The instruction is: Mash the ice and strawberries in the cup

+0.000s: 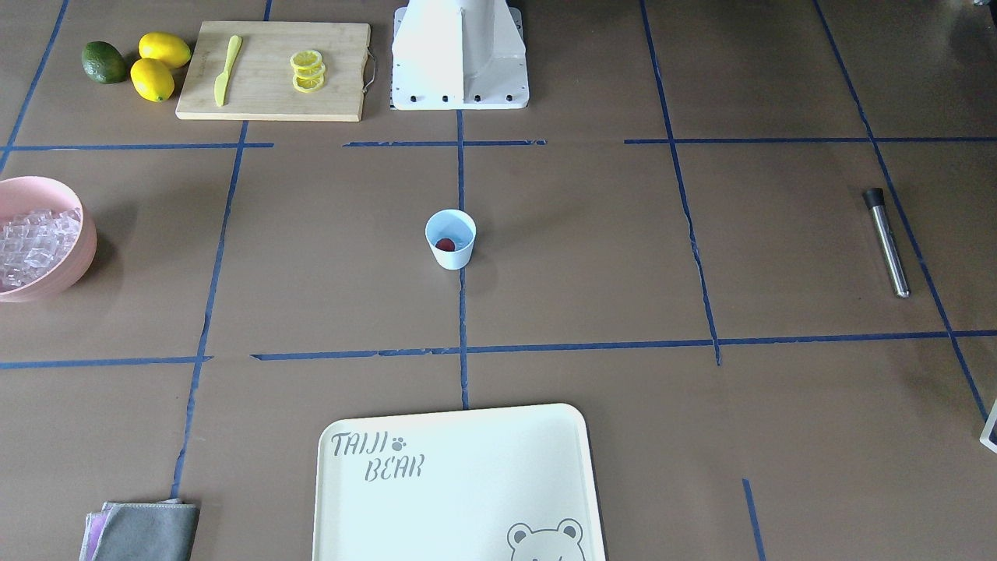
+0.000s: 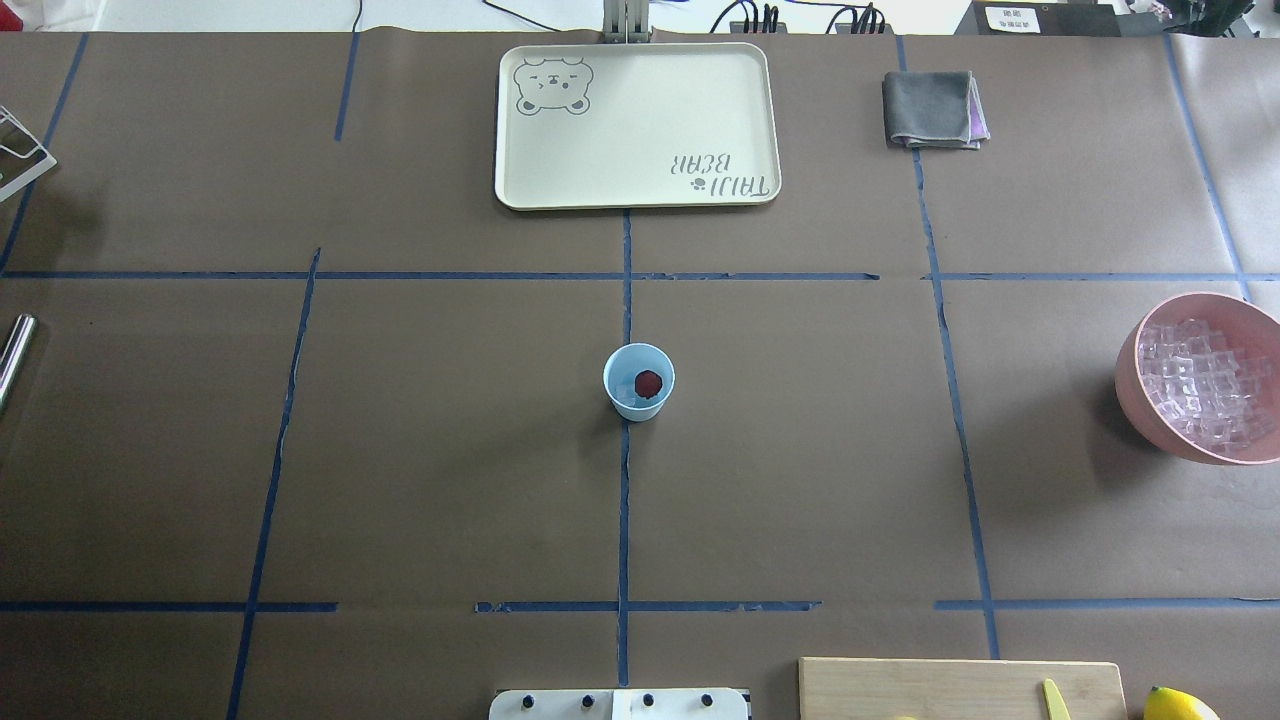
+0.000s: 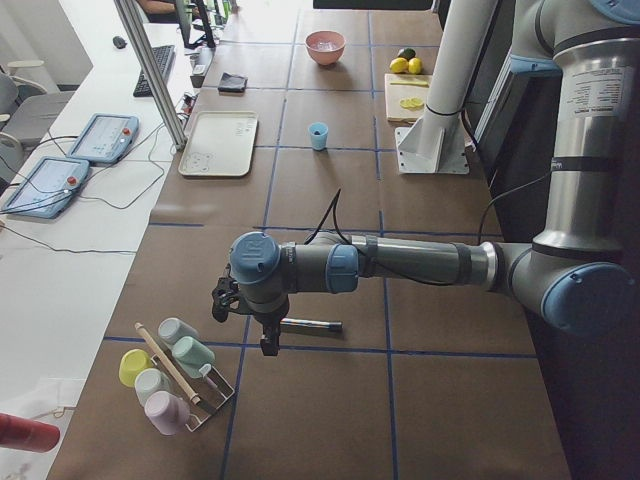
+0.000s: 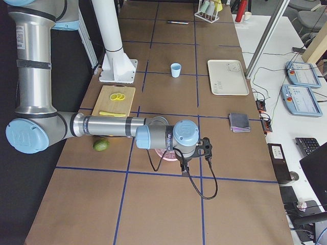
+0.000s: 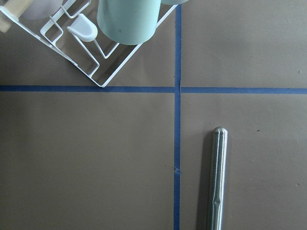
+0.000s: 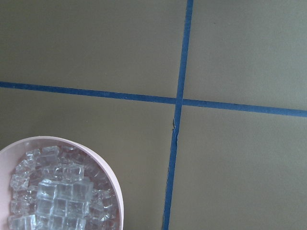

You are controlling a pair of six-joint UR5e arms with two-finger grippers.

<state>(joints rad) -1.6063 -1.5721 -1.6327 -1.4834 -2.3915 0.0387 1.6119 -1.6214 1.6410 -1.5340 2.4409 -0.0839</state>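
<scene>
While the cup [image 1: 452, 258] holds a strawberry [image 1: 445, 245], the tray [image 1: 467, 483] reads "TAIJI BEAR".

Taped brown table [image 2: 450, 480], cup [image 2: 639, 408], tray [image 2: 636, 125], pink bowl [image 2: 1135, 395]

Left arm [image 3: 410, 262]: silver-grey metal tubes, rounded joint housings with light-blue end caps, dark rings at the tube seams. A thin black cable [image 3: 325, 215] arcs from forearm to wrist. Left gripper [image 3: 268, 342] is black; finer detail is too small to read. Right arm [image 4: 107, 126] has the same build and colours, with a longer black cable loop [image 4: 204, 189] off its wrist. Right gripper [image 4: 184, 166] is also black. White pedestal [image 1: 459, 54]: a column on a flat plate, with a row of dark bolt heads [image 1: 459, 99] along the plate's edge.
</scene>
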